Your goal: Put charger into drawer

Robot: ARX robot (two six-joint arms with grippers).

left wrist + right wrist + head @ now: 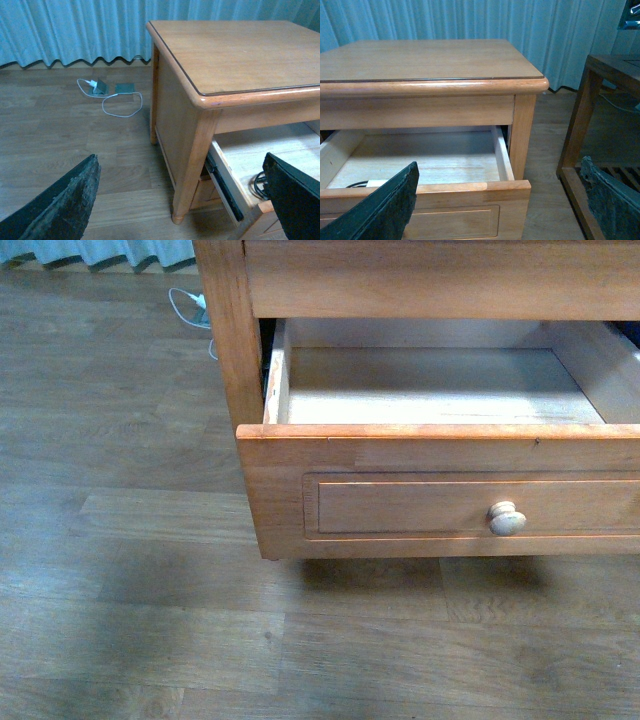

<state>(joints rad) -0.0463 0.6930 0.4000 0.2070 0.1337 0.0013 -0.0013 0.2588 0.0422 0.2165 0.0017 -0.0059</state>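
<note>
Drawer (420, 455): pulled well out of the table (420, 60), mouth wide, most of its bottom bare. Nothing blocks it, so the likely danger is an arm coming in low and knocking the front rim.
Left gripper (180, 165): fingers spread wide with nothing between them. It is off the table's near corner, which a careless swing could strike.
Right gripper (499, 167): fingers likewise parted and empty, just in front of the drawer's front wall.
Charger (376, 183): probably the pale block lying inside the drawer, tight behind the front wall. Too little of it shows to be sure.
Dark cable (257, 182): looped in that same front part of the drawer. A loop riding over the rim would be pinched if the drawer is shut.
White plug (90, 84): on the floor near the curtain (75, 30), well apart from the table, with its own white cord (122, 107). Taking it for the charger would send an arm the wrong way.
</note>
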